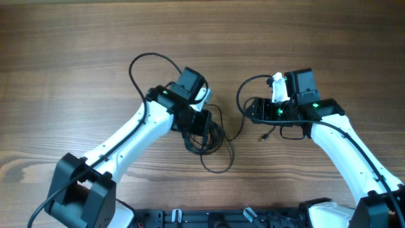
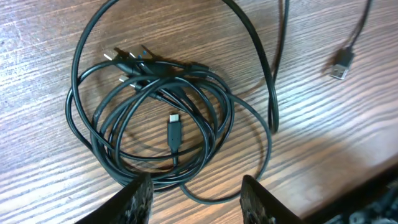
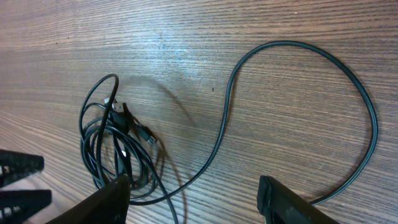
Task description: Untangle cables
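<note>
On the table [image 1: 76,38], cables [image 2: 155,118] lie coiled at centre, with one strand looping right. Left claw [image 2: 196,199] open over the coil; right claw [image 3: 193,199] open, empty. Risk: pinching several strands together tightens the tangle; plug [image 2: 175,132] may snag.

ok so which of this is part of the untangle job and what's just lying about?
Job: tangled coil of thin black cables; loose cord with the USB plug; left gripper and right gripper, both open.
Not the job: thicker black cable on the left arm; wooden table.
</note>
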Controlling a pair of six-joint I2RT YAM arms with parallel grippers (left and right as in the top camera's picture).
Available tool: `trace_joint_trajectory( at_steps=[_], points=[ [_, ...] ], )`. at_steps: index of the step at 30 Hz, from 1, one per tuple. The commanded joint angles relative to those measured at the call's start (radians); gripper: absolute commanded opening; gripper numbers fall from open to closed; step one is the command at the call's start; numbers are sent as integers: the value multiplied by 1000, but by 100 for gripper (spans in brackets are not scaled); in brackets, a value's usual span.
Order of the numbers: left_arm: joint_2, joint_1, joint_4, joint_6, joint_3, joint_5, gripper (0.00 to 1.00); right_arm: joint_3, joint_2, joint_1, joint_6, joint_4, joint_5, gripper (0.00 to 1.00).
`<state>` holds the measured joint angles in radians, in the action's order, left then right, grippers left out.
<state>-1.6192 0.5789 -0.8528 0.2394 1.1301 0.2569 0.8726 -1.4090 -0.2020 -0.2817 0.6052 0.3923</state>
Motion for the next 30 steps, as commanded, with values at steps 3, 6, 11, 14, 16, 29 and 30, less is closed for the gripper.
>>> trace_joint_trajectory(
  at_steps=[3,6,11,14,16,29,30],
  points=[
    [-38,70,6,38,-1,-114,49,-2,-8,-2,20,11,4,68],
    [-71,92,7,38,-1,-113,49,-2,-8,-2,19,11,0,68],
    [-115,140,16,38,-1,-113,49,-2,-8,-2,20,11,-4,68],
    [-144,167,34,38,-1,-114,50,-2,-8,-2,13,12,-16,68],
    [-158,178,42,38,-1,-121,50,-2,-8,-2,-12,14,-32,68],
    [-225,192,51,38,-1,-154,46,-2,-8,-2,-16,24,-34,68],
    [-227,192,52,39,-1,-154,44,-2,-8,-2,-17,24,-34,68]
  ],
)
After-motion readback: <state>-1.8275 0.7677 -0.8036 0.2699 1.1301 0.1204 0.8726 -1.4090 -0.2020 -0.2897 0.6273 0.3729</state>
